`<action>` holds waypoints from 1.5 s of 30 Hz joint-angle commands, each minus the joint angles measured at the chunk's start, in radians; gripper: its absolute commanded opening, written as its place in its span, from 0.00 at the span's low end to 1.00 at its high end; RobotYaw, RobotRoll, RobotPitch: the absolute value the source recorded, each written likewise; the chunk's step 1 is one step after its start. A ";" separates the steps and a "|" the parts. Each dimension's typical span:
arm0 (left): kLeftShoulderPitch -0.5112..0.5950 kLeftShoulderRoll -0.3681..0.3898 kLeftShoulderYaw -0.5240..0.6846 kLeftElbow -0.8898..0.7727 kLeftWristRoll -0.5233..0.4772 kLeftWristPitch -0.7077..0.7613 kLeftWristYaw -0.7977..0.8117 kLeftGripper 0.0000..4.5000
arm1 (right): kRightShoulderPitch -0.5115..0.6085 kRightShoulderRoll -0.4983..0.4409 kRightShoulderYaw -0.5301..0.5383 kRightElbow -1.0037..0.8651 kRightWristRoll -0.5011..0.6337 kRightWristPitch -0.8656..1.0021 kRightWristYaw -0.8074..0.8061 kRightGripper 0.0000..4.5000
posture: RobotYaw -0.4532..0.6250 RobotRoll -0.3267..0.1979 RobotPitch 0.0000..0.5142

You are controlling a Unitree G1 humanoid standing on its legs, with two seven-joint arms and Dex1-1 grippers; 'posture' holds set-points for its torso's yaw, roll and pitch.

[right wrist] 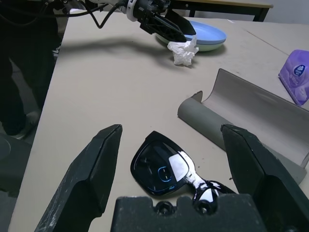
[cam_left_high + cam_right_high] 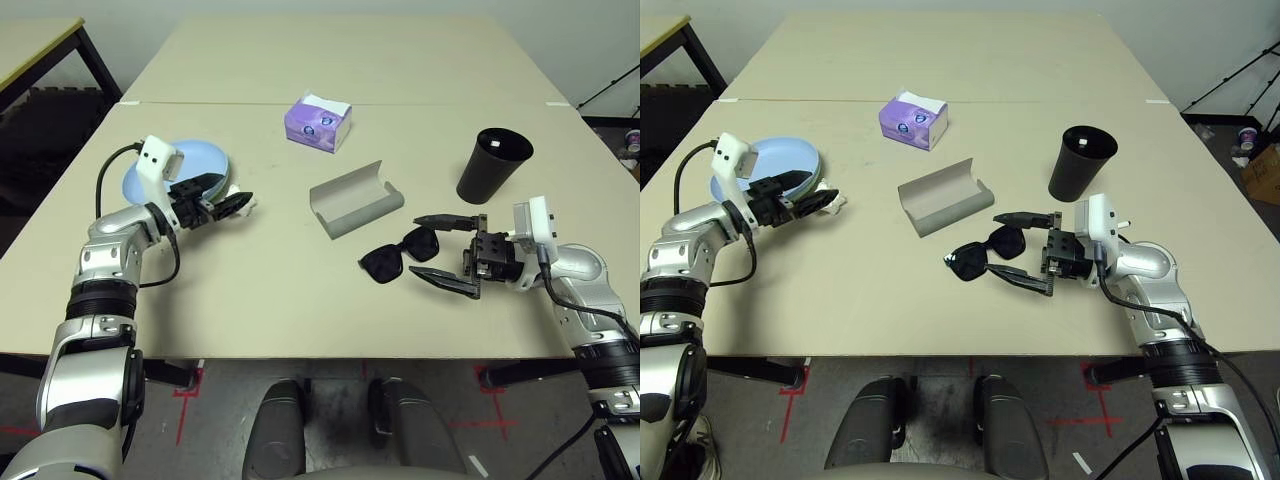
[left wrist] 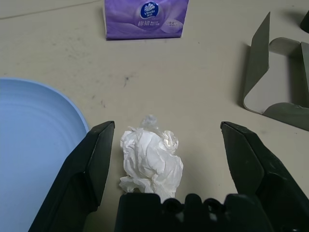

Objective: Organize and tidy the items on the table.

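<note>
A crumpled white tissue (image 3: pixel 152 162) lies on the table (image 2: pixel 280 290) beside a light blue plate (image 2: pixel 195 162) stacked on a pale green plate (image 1: pixel 212 47). My left gripper (image 2: pixel 236 194) is open, one finger on each side of the tissue and apart from it. Black sunglasses (image 2: pixel 398 256) lie at the near right, their lenses below and mostly ahead of the open fingers of my right gripper (image 2: pixel 413 245). An open grey glasses case (image 2: pixel 355 200) lies at the middle. The tall black cup (image 2: pixel 492 165) stands upright at the right.
A purple tissue box (image 2: pixel 318 122) sits beyond the case near the table's seam (image 2: pixel 450 104). Bare tabletop stretches along the near edge between my arms and across the far half.
</note>
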 commanded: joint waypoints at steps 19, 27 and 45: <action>-0.024 0.032 -0.077 0.074 0.136 -0.065 0.009 0.99 | 0.021 -0.001 0.000 -0.034 0.008 0.012 -0.026 1.00 | 0.44 0.62 0.22; -0.036 0.028 -0.077 0.092 0.146 -0.083 0.004 0.35 | 0.028 -0.006 -0.002 -0.044 0.010 0.016 -0.032 1.00 | 0.44 0.62 0.22; -0.152 0.093 0.068 0.023 0.042 0.031 0.101 0.01 | 0.043 -0.013 -0.006 -0.046 0.013 0.015 -0.030 1.00 | 0.44 0.62 0.23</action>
